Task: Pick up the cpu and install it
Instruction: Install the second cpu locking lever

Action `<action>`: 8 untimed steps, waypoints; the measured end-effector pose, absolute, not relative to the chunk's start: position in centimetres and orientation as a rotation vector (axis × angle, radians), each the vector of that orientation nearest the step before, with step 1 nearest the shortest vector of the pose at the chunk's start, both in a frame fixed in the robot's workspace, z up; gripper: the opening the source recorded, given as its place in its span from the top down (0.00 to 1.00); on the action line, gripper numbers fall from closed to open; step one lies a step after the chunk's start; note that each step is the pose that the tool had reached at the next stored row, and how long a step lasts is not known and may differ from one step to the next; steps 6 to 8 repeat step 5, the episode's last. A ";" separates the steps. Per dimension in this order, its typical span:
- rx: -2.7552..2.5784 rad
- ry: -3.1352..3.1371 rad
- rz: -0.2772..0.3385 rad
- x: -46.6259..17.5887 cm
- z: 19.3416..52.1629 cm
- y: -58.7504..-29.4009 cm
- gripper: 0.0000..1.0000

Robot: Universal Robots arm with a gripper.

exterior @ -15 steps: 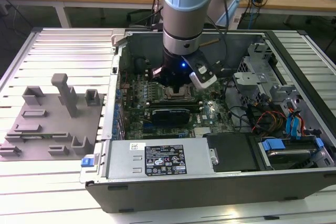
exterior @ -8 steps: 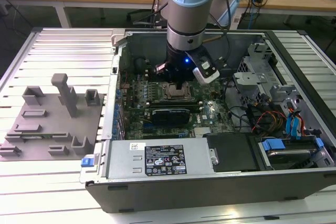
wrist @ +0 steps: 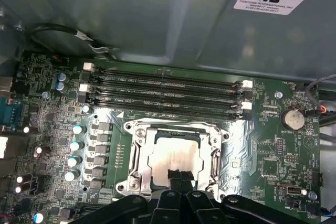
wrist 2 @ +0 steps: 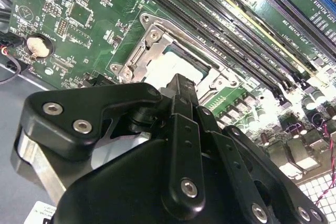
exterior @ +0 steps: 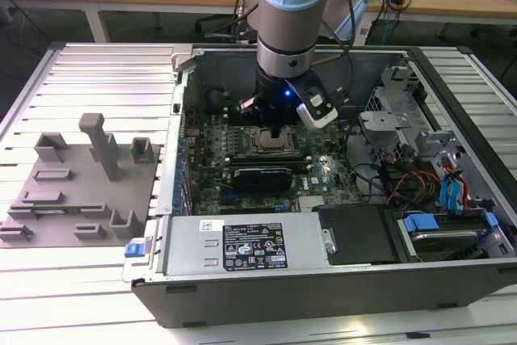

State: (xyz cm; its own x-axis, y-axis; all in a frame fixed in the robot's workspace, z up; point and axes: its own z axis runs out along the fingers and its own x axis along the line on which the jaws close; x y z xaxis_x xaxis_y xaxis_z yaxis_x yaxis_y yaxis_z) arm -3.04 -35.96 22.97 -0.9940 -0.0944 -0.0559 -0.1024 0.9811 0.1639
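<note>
A: First wrist view: where is the cpu (wrist: 173, 162)?

B: It lies flat inside the socket frame (wrist: 137, 156) on the motherboard (wrist: 273, 145), near the middle of the open computer case (exterior: 339, 292). Placement looks done; the frame's bracket does not appear closed over it, so securing seems left.

A: State of the gripper (wrist: 179, 176)?

B: The fingertips (wrist: 173, 174) are drawn close together and rest on the chip's metal top at its near edge. They are shut on nothing and do not pinch it.

A: And the grey plastic tray (exterior: 73, 199)?

B: It sits outside the case, beside its wall.
</note>
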 end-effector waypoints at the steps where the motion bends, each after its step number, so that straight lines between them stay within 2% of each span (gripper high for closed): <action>1: -0.153 3.079 0.259 -3.0 23.0 -36.0 0.89; 8: -0.153 3.079 0.259 -3.0 23.0 -36.0 0.89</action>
